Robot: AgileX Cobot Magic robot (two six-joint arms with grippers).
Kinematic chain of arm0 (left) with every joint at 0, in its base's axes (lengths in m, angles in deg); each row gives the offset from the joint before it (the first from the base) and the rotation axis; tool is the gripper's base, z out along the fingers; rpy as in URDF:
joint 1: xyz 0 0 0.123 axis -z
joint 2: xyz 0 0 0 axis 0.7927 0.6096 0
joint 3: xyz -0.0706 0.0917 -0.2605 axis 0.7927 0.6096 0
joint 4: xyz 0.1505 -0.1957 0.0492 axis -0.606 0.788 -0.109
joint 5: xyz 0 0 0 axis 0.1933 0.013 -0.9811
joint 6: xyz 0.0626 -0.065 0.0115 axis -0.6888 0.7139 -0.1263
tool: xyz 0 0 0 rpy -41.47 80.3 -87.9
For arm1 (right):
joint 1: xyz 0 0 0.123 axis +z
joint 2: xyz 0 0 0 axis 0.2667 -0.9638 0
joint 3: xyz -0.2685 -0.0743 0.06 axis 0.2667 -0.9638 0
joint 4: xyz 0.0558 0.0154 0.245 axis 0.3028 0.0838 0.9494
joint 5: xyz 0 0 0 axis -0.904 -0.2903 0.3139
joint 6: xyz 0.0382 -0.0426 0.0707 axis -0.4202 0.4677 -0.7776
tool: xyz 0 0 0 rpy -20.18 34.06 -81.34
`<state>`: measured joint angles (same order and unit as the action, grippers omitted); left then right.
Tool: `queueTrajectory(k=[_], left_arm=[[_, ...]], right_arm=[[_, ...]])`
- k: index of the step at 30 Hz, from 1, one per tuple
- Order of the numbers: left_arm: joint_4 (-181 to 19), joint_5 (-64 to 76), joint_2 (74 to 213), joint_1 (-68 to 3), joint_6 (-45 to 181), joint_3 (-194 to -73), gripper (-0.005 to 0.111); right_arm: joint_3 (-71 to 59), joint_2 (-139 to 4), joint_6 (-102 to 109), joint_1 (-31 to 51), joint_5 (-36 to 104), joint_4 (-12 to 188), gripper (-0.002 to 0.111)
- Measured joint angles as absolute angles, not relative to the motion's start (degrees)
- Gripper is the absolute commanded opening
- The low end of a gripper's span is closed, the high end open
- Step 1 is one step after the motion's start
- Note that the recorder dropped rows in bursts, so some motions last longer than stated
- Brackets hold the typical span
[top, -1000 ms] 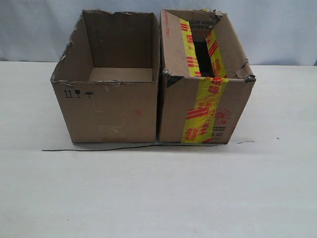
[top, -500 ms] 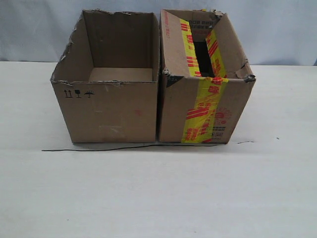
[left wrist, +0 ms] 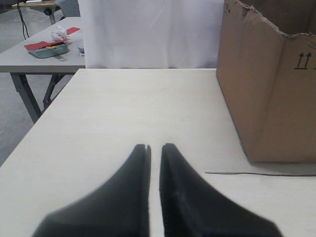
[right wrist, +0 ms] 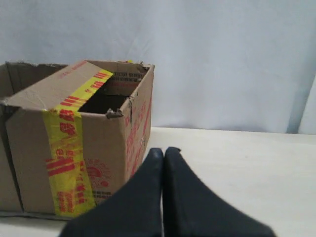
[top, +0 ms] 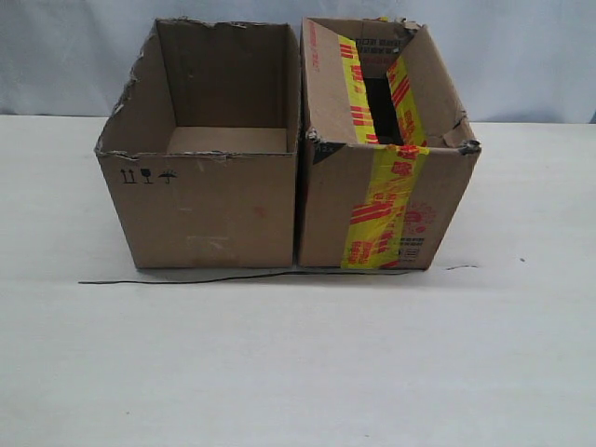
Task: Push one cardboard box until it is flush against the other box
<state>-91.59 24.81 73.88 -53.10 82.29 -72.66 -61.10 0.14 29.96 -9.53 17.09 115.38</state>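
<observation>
The left hand (left wrist: 154, 147) and right hand (right wrist: 164, 151) were closed on nothing. The cardboard box (right wrist: 98, 143) sat just ahead of the right hand, seemingly touching the other box (top: 209, 205). Any shove now might skew both.

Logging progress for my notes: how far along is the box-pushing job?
Done: the taped cardboard box stands against the plain box, side walls meeting with no clear gap in the exterior view. In hand: nothing; the left gripper and right gripper are shut, clear of both boxes. Left: apparently nothing.
</observation>
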Motion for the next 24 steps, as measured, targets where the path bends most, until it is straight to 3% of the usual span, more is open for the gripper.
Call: queueTrajectory(k=[6,12,24], left_arm=[[-91.6,24.8,73.9,-53.1,82.3,-72.7,0.0],[-91.6,24.8,73.9,-53.1,82.3,-72.7,0.0],[-91.6,24.8,73.9,-53.1,82.3,-72.7,0.0]], right_arm=[[-66.4,0.3,28.0,-9.5,17.4,110.6,0.0],[-70.7,3.9,9.2,-9.5,17.4,93.6,0.0],[-70.8,4.2,5.4,-9.5,14.6,89.2,0.0]])
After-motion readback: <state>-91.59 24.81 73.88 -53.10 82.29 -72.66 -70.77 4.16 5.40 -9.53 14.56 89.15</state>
